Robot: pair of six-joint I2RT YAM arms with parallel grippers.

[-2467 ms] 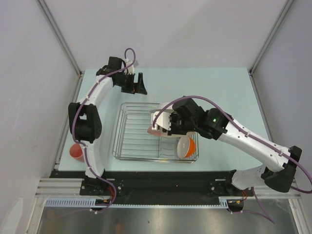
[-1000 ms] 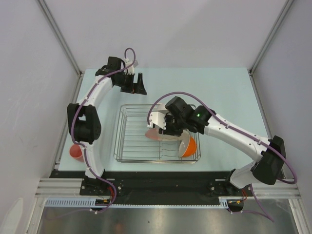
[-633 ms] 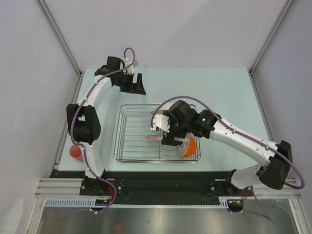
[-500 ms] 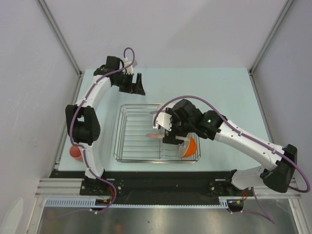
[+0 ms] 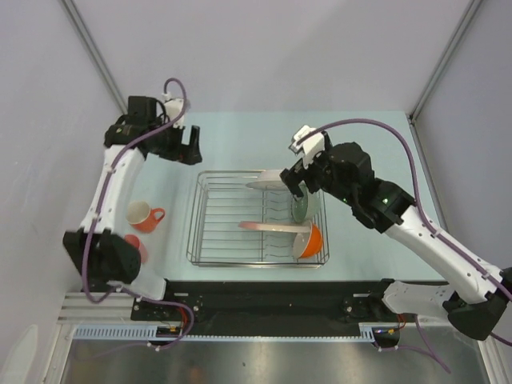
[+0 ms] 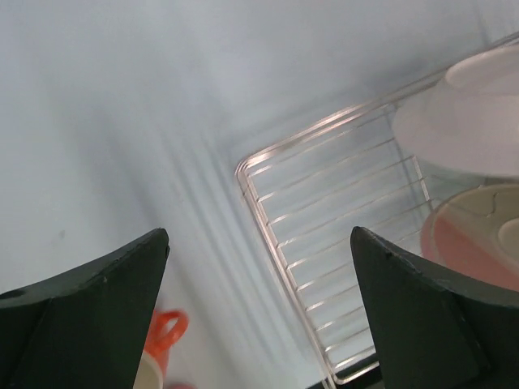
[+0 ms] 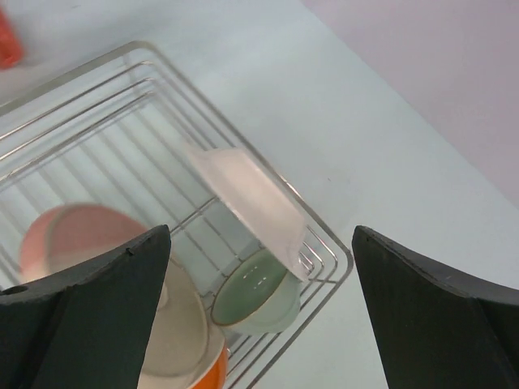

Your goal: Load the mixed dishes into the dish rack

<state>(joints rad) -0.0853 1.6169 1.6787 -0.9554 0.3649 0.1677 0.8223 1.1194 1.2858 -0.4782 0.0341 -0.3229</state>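
Note:
The dish rack (image 5: pixel 210 226) sits mid-table. In it a white shallow bowl (image 5: pixel 268 183) stands on edge at the back, with a sage green bowl (image 5: pixel 302 206) beside it. A pink-and-cream plate (image 5: pixel 270 227) and an orange-outside bowl (image 5: pixel 310 240) lean at the front right. My right gripper (image 5: pixel 294 182) hovers open above the rack's back right, holding nothing. In the right wrist view the white bowl (image 7: pixel 251 203), green bowl (image 7: pixel 255 296) and orange bowl (image 7: pixel 178 340) lie below my right gripper (image 7: pixel 259 316). My left gripper (image 5: pixel 190 149) is open, off the rack's back left corner. An orange mug (image 5: pixel 142 215) and a small pink cup (image 5: pixel 133 243) stand left of the rack.
In the left wrist view the rack's corner (image 6: pixel 268 203), the plate (image 6: pixel 478 239) and the mug's handle (image 6: pixel 166 332) show between my open fingers. Grey walls close in the table's left, back and right sides. The arm bases sit along the near edge.
My right gripper opened, let go of the plate and pulled back up and right; the plate now leans in the rack. The left arm swung left, uncovering the orange mug.

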